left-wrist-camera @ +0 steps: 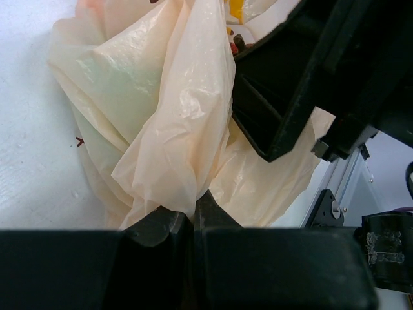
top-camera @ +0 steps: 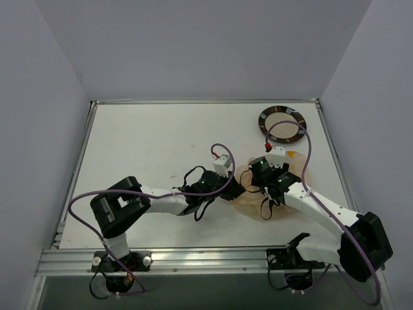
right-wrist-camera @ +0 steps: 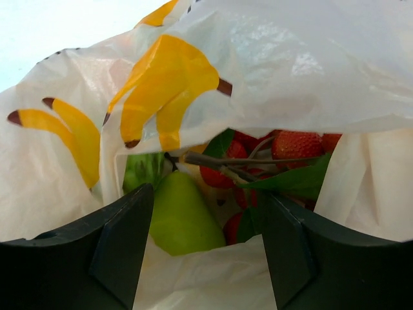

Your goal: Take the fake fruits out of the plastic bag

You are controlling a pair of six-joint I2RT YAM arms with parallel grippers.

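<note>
Pinches a fold of the plastic bag point(left-wrist-camera: 168, 129) in the left tool point(left-wrist-camera: 192, 216), jaws pressed fully together on the thin peach film; grips nothing else there. Holds the right tool point(right-wrist-camera: 203, 242) open, jaws spread wide at the bag's mouth, nothing clamped between them; looks past its dark fingers point(right-wrist-camera: 122, 245) straight into the opening. Finds the fake fruits point(right-wrist-camera: 216, 175) inside the bag, under a flap printed with yellow banana shapes point(right-wrist-camera: 161, 84); picks out a smooth green pear-shaped fruit point(right-wrist-camera: 181, 216) low in the middle, just beside the finger on the left of that view; sees a cluster of red berries point(right-wrist-camera: 293, 145) on a brown twig to its right, with a dark green leaf point(right-wrist-camera: 297, 179) lying across them; makes out a darker green fruit point(right-wrist-camera: 142, 169) half hidden behind the pear shape. Shows, from above, the bag crumpled on the white tabletop point(top-camera: 161, 142) right of centre, left tool at its left edge, right tool over its middle; shows a round dark-rimmed plate point(top-camera: 282, 121) beyond, toward the far right corner, apart from the bag.
</note>
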